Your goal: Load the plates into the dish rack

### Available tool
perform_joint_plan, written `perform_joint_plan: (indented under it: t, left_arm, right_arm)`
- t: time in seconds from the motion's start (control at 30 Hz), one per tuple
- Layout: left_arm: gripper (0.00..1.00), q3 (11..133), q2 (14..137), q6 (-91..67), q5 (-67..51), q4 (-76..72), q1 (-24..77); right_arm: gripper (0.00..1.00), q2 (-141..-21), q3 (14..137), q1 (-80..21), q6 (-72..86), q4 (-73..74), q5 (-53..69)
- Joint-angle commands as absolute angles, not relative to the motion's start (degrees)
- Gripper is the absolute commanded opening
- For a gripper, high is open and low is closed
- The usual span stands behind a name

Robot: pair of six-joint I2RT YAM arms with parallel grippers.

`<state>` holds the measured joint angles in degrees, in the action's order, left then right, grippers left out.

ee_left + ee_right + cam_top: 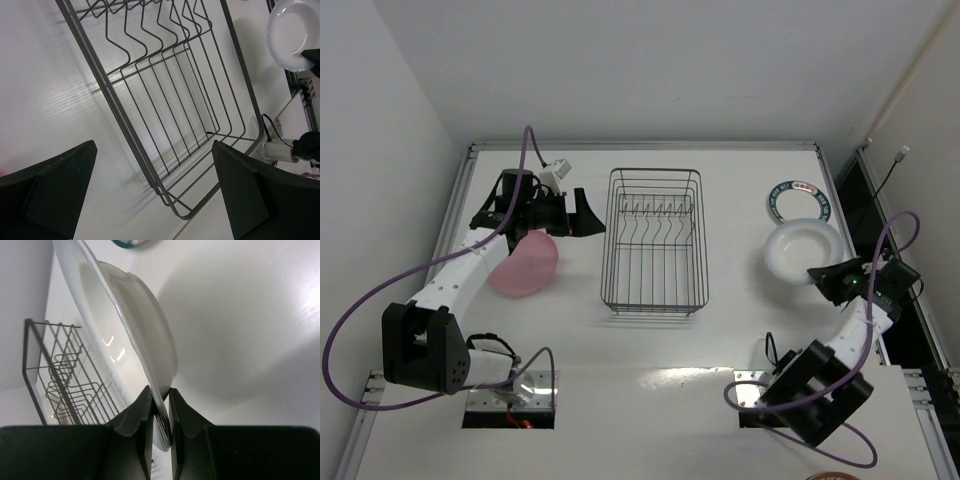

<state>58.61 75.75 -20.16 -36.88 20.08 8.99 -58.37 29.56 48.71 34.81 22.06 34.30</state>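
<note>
The dark wire dish rack [654, 240] stands in the middle of the table with no plates in it; it also shows in the left wrist view [170, 100] and the right wrist view [60, 380]. My right gripper [828, 275] is shut on the rim of a plain white plate [802, 250], which it holds tilted above the table; the plate's edge sits between the fingers [159, 405]. A white plate with a dark patterned rim [799, 200] lies flat behind it. A pink plate [524, 265] lies left of the rack. My left gripper [588, 217] is open and empty beside the rack's left side.
White walls enclose the table at the back and both sides. Purple cables [525, 160] loop over both arms. A metal rail [860, 190] runs along the table's right edge.
</note>
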Motion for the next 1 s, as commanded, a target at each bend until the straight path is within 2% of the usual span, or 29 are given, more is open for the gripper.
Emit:
perform_joint_plan:
  t: [0.0, 0.23, 0.4, 0.67, 0.8, 0.97]
  left_arm:
    - [1.00, 59.41, 74.88, -19.95, -37.79, 18.98, 8.53]
    - [1.00, 59.41, 74.88, -19.95, -37.79, 18.98, 8.53]
    - [1.00, 59.41, 74.88, -19.95, -37.79, 18.98, 8.53]
    - [1.00, 59.41, 74.88, -19.95, -37.27, 18.98, 8.53]
    - [1.00, 59.41, 74.88, -19.95, -37.27, 18.98, 8.53]
    - [1.00, 59.41, 75.41, -19.95, -37.27, 18.98, 8.53]
  right_arm:
    - [0.00, -51.52, 36.46, 47.38, 33.66, 20.83, 39.02]
    - [0.00, -49.21, 46.22, 35.44, 33.05, 21.00, 34.46]
    - [0.00, -53.25, 56.76, 19.89, 30.86, 24.08, 24.61]
    - [0.00, -69.23, 71.09, -2.77, 27.07, 33.21, 0.67]
    - [0.00, -73.29, 75.23, -11.13, 31.02, 36.39, -14.63]
    - [0.00, -83.64, 83.48, -18.36, 35.15, 42.17, -25.46]
